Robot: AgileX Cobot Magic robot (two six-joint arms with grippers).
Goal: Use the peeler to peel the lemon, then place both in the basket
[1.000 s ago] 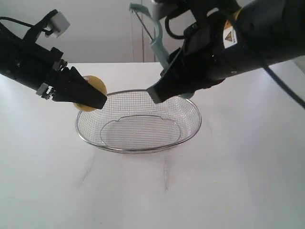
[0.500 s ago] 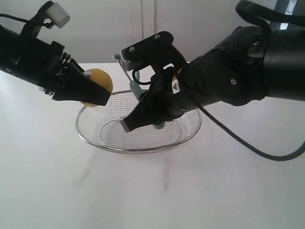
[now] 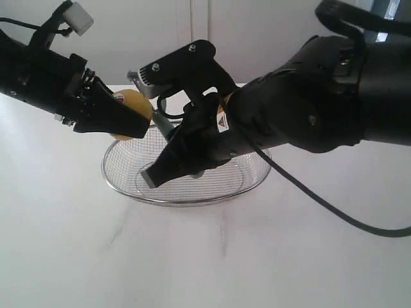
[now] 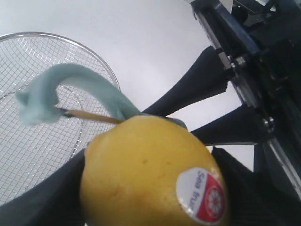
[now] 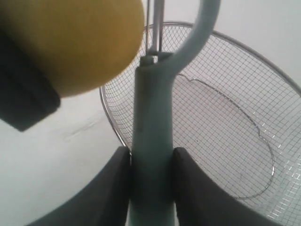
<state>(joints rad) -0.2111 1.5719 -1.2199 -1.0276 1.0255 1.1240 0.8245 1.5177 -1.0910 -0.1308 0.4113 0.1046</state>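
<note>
My left gripper [image 3: 131, 122] is shut on the yellow lemon [image 3: 132, 106], held in the air above the left rim of the wire basket [image 3: 252, 185]. The lemon [image 4: 150, 174] shows its red-and-white sticker [image 4: 203, 190]. My right gripper [image 5: 151, 162] is shut on the pale teal handle of the peeler [image 5: 151, 141], whose curved head [image 4: 70, 89] and blade reach up against the lemon [image 5: 70, 42]. In the exterior view the right arm [image 3: 289, 115] crosses over the basket, and only a bit of the peeler [image 3: 168, 129] shows beside the lemon.
The basket [image 5: 225, 122] sits on a white tabletop [image 3: 205, 256] with nothing seen inside it. A white wall stands behind. The bulky right arm covers much of the basket's back half.
The right arm has swung down and left, bringing the peeler from high above the basket to the lemon. The left gripper has lifted the lemon slightly.
</note>
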